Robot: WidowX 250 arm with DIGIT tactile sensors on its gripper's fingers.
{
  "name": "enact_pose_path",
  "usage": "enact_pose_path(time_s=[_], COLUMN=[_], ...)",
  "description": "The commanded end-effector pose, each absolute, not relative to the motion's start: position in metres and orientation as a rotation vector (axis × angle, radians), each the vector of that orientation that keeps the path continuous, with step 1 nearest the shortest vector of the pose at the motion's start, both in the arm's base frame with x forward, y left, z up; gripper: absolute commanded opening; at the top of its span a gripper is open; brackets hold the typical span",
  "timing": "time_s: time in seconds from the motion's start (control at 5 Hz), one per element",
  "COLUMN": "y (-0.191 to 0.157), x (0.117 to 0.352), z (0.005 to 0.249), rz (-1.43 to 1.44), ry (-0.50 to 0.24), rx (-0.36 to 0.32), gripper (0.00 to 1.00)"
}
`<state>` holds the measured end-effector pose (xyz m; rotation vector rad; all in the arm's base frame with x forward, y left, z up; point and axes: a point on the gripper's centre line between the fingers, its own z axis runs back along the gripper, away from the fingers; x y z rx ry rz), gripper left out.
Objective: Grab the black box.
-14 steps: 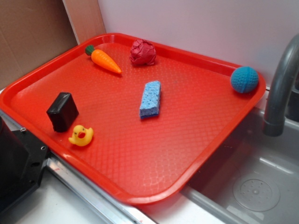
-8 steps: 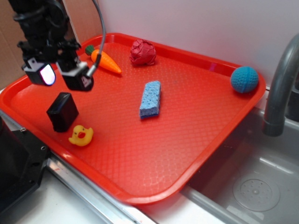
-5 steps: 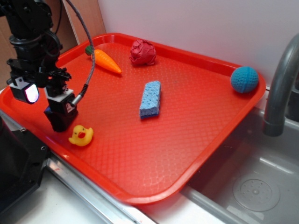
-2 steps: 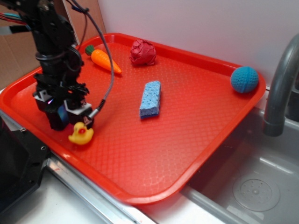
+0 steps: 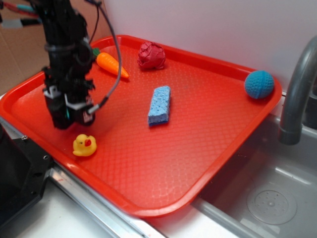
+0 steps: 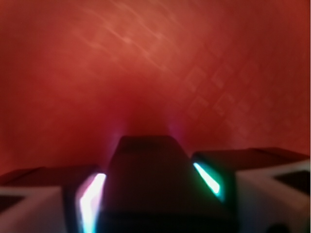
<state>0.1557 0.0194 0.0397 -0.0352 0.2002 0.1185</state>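
The black box (image 5: 61,120) sits between my gripper's (image 5: 69,117) fingers at the front left of the red tray (image 5: 198,148); only its dark lower part shows below them. In the wrist view the box (image 6: 146,187) fills the gap, and both lit pads are closing on its sides. The gripper (image 6: 151,167) is not yet shut on it. I cannot tell whether the box rests on the tray or hangs just above it. The arm stands upright over it.
A yellow rubber duck (image 5: 84,145) lies just in front of the gripper. A toy carrot (image 5: 112,64), a red crumpled ball (image 5: 151,55), a blue sponge (image 5: 159,105) and a blue ball (image 5: 259,84) lie on the tray. A faucet (image 5: 294,99) and sink (image 5: 267,198) are right, and a dark machine housing (image 5: 20,183) is front left.
My gripper came in from the upper left, dropped over the black box and is closing on it. Since the last frame it has risen slightly, away from the duck.
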Motion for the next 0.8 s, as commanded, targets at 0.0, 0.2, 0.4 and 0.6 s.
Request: enact_pose_path(time_s=[0.0,0.2,0.4,0.6], y=[0.024,0.008,0.002,-0.003], x=[0.203,0.216,0.219,0.219], z=[0.157,0.207,0.213,0.193], rz=[-0.118,-0.214,-0.242,-0.231], ry=[-0.061,-0.131,-0.134,-0.086], rx=[-0.070,-0.021,0.022,0.089], gripper=[0.00,0.00,0.00,0.00])
